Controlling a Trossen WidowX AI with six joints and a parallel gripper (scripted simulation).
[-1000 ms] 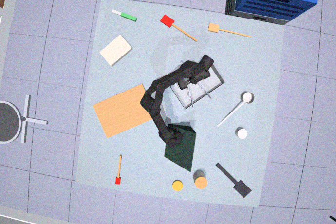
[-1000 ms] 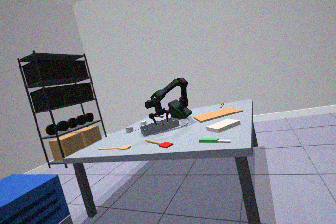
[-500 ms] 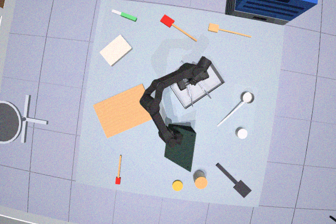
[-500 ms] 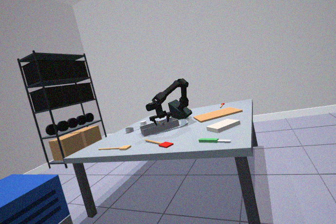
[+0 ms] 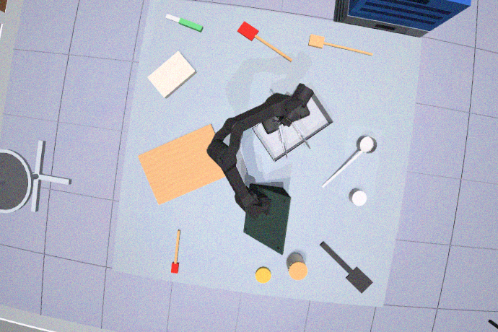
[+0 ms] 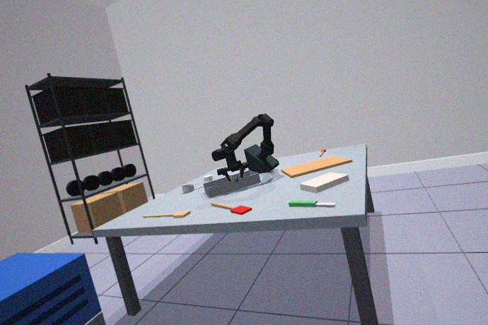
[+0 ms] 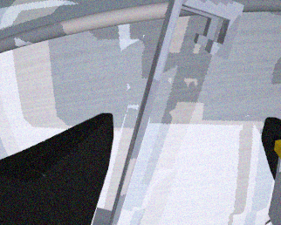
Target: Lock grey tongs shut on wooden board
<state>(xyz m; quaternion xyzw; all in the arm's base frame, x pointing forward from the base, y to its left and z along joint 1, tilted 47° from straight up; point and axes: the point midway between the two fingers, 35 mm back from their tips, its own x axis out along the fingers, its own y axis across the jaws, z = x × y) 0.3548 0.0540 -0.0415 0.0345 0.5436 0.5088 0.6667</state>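
The grey tongs (image 5: 292, 137) lie open across the grey roasting tin (image 5: 295, 127) near the table's middle, their two arms spread toward the tin's near edge. My gripper (image 5: 282, 120) is low over the tin at the middle of the tongs' arms, fingers pointing down. In the wrist view one tong arm (image 7: 147, 114) runs diagonally between my fingers (image 7: 188, 137), and the other arm sits at the right edge by the right finger. The fingers stand partly open astride the arms, which are still spread. The wooden board (image 5: 180, 163) lies left of the tin, under the arm's elbow. The side view shows the gripper (image 6: 232, 174) just above the tin (image 6: 232, 184).
The dark base plate (image 5: 268, 219) holds the arm. Around the table lie a white block (image 5: 171, 73), a green marker (image 5: 185, 22), a red spatula (image 5: 261, 38), a wooden spatula (image 5: 338, 44), a white ladle (image 5: 349, 159) and a white puck (image 5: 359, 198).
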